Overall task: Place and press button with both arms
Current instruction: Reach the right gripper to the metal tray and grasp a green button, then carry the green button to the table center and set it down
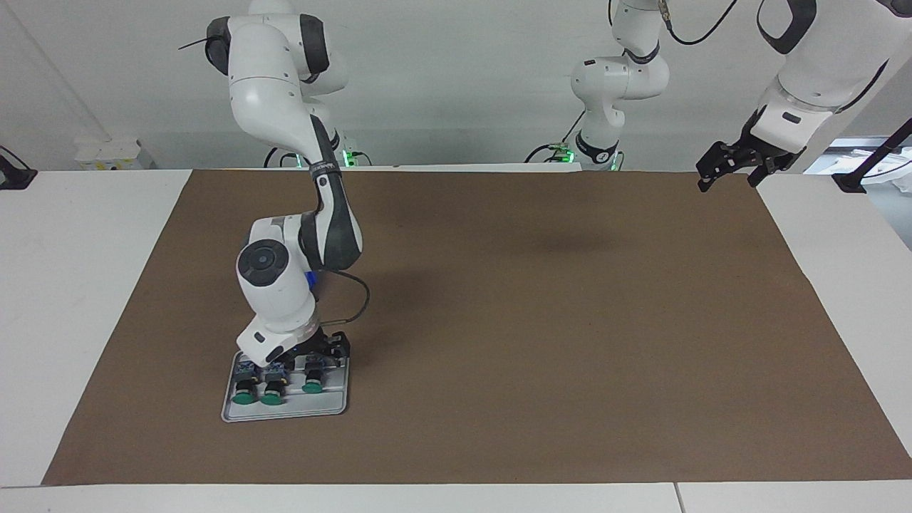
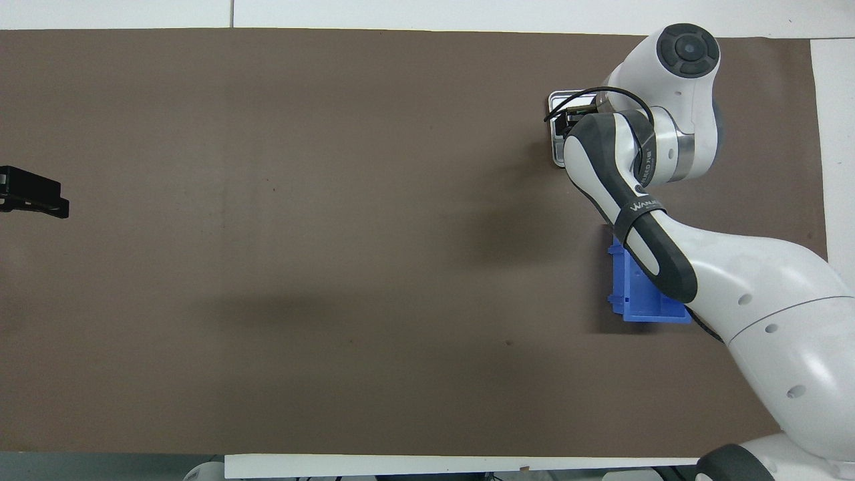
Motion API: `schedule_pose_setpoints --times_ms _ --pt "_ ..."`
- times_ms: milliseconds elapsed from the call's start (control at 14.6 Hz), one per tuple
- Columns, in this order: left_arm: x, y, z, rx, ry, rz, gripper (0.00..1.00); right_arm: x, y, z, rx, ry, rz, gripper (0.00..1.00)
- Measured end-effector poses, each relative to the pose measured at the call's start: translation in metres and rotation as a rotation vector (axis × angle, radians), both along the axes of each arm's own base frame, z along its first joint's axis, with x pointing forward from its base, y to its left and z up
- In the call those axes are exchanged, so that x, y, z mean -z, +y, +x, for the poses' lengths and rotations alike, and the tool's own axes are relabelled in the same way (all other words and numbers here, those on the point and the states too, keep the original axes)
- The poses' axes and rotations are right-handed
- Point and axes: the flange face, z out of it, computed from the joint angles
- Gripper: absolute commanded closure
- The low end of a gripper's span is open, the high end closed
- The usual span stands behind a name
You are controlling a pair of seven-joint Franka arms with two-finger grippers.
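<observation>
Three green-capped buttons lie side by side in a small grey tray (image 1: 285, 412) toward the right arm's end of the table. The button (image 1: 311, 377) nearest the table's middle lies a little apart from the other two (image 1: 258, 388). My right gripper (image 1: 318, 354) is low over the tray, right at the terminal end of that button. In the overhead view the right arm hides the buttons, and only the tray's edge (image 2: 555, 137) and the right gripper (image 2: 568, 120) show. My left gripper (image 1: 728, 173) waits open and empty, raised over the mat's edge at the left arm's end; it also shows in the overhead view (image 2: 33, 197).
A blue bin (image 2: 644, 294) stands on the brown mat nearer to the robots than the tray, mostly under the right arm. The green-lit bases of my two arms stand at the robots' edge of the table.
</observation>
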Motion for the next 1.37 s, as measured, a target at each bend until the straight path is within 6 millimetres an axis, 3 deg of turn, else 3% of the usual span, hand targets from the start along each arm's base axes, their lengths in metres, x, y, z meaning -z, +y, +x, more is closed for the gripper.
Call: schedule_pose_setpoints --times_ms 205,410,479,616,752,957,1094,1231,1368 --pt "0.000 0.000 0.000 0.000 -0.001 0.000 0.00 0.008 -0.001 -0.001 0.000 -0.007 0.000 0.21" --pt "0.000 0.000 0.000 0.000 -0.001 0.000 0.00 0.014 -0.003 -0.004 0.003 -0.003 0.000 0.36" --pt "0.000 0.000 0.000 0.000 -0.001 0.000 0.00 0.015 -0.006 -0.004 0.007 -0.002 -0.001 0.47" --pt "0.000 0.000 0.000 0.000 -0.001 0.000 0.00 0.016 -0.010 -0.004 0.012 -0.001 -0.001 0.84" --pt "0.000 0.000 0.000 0.001 -0.001 0.000 0.00 0.016 -0.010 -0.004 0.012 0.000 -0.001 1.00" --pt "0.000 -0.001 0.000 0.002 -0.001 0.000 0.00 0.012 -0.009 -0.004 0.011 0.016 -0.002 1.00" --pt "0.000 -0.001 0.000 0.003 -0.001 0.000 0.00 -0.002 -0.005 -0.003 0.008 0.051 -0.004 1.00" --pt "0.000 -0.002 0.000 0.003 -0.001 0.000 0.00 -0.030 0.008 -0.008 0.017 0.087 0.011 1.00" --pt "0.000 -0.002 0.000 0.003 -0.001 0.000 0.00 -0.066 0.035 -0.023 0.079 0.118 0.025 1.00"
